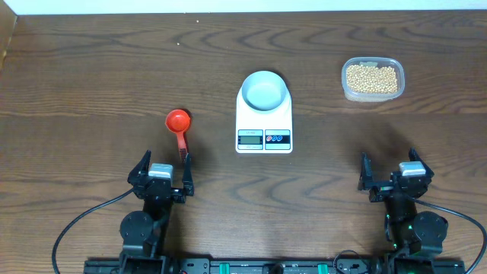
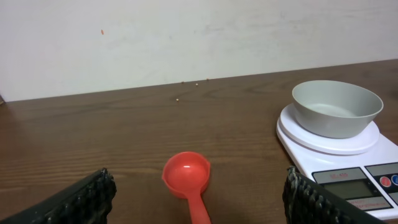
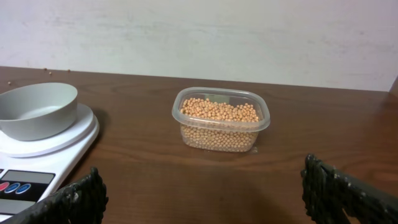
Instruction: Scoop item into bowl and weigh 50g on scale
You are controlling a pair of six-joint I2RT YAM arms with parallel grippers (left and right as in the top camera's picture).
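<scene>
The tan beads (image 1: pixel 371 77) fill a clear plastic tub (image 1: pixel 372 93) at the back right; they also show in the right wrist view (image 3: pixel 219 111). The pale blue bowl (image 1: pixel 265 90) sits empty on the white scale (image 1: pixel 263 138), also seen in the left wrist view as bowl (image 2: pixel 336 107) on scale (image 2: pixel 348 168). A red scoop (image 1: pixel 179 123) lies left of the scale, its cup in the left wrist view (image 2: pixel 186 173). My left gripper (image 1: pixel 162 172) is open and empty just in front of the scoop's handle. My right gripper (image 1: pixel 396 172) is open and empty, well short of the tub.
The dark wooden table (image 1: pixel 91 84) ends at a white wall behind. A few stray beads (image 2: pixel 179 98) lie near the far edge. The scale's corner shows at the left in the right wrist view (image 3: pixel 25 180).
</scene>
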